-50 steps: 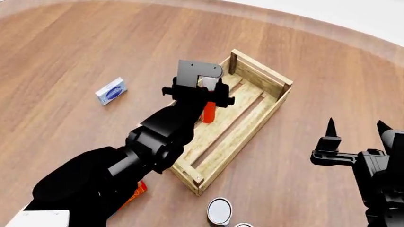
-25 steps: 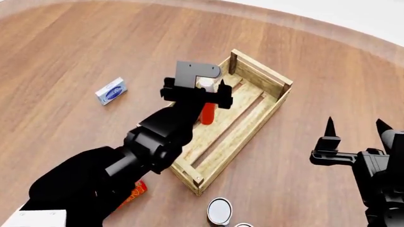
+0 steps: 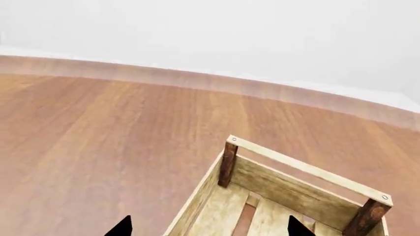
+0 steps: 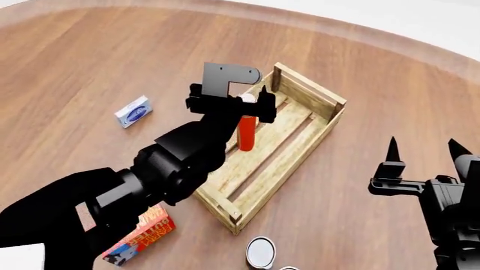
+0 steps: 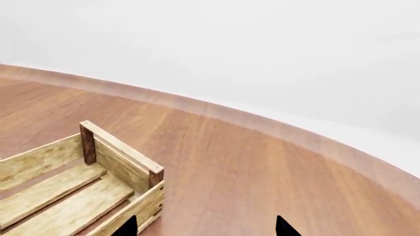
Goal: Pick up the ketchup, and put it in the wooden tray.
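- The table (image 4: 90, 62) is round, warm brown wood grain; a pale wall stands behind it
- The ketchup (image 4: 246, 133) stands upright inside the wooden tray (image 4: 324, 124); the left hand (image 4: 229, 104) is above it, its grip hidden
- The right hand (image 4: 424, 149) is spread open, empty
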